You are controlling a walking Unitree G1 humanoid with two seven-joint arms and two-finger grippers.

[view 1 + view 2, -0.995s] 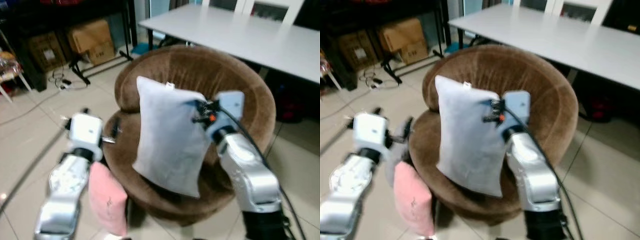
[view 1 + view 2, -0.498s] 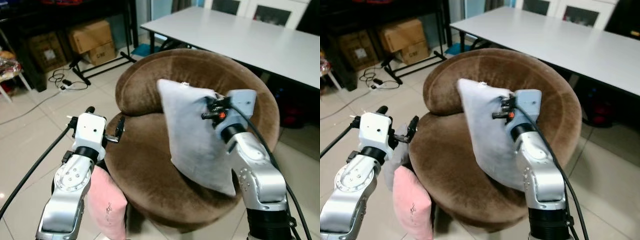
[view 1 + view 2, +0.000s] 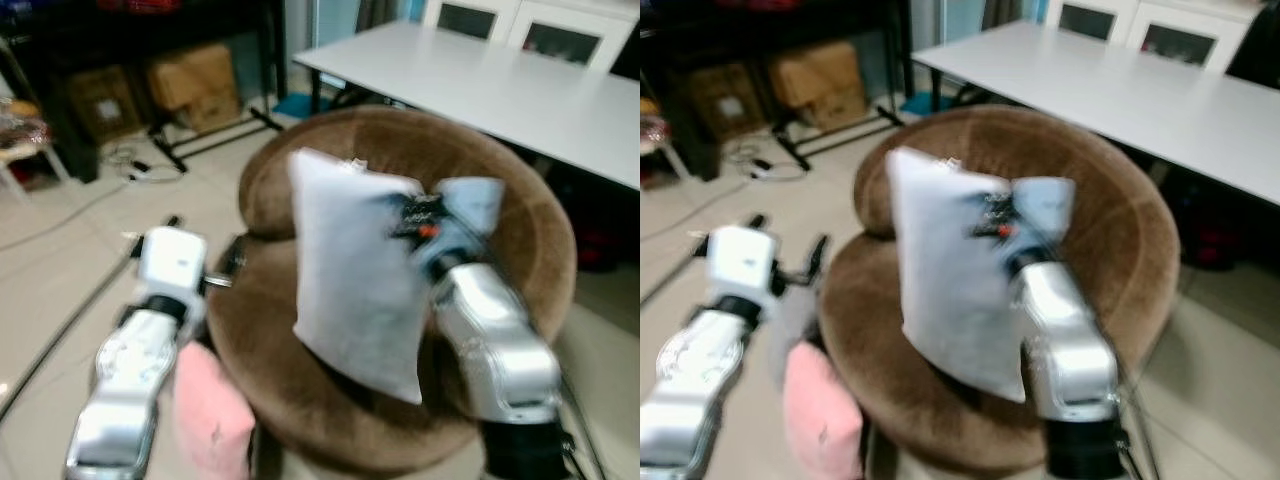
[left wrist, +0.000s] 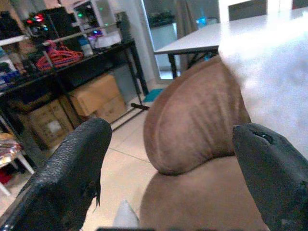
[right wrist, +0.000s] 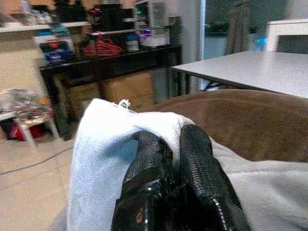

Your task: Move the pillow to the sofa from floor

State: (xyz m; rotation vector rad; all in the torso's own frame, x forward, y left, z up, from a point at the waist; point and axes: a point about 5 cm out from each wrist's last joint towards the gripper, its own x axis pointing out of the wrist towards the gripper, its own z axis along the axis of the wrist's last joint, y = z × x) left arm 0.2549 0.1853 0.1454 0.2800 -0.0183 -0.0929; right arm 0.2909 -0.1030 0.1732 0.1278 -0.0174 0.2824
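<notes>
Pillow (image 3: 355, 270): white, hanging upright above the seat of the brown sofa (image 3: 520, 200), off the floor.
Right gripper (image 5: 171, 147): jaws clamped on the pillow's upper edge, a fold of cloth pinched between them.
Left gripper (image 4: 168, 159): jaws wide apart, holding nothing, near the sofa's left side.
Step in hand: holding the pillow up; best to let the bottom edge settle on the seat, lean it on the backrest, then let go.
Nearby: pink cushion (image 3: 210, 420) on the floor by the left arm.

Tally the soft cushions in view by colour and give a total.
White pillow, held over the brown sofa by the right pincer: 1
Pink cushion, low beside the sofa: 1
Grey cushion, behind the pink one: 1
Total: 3
</notes>
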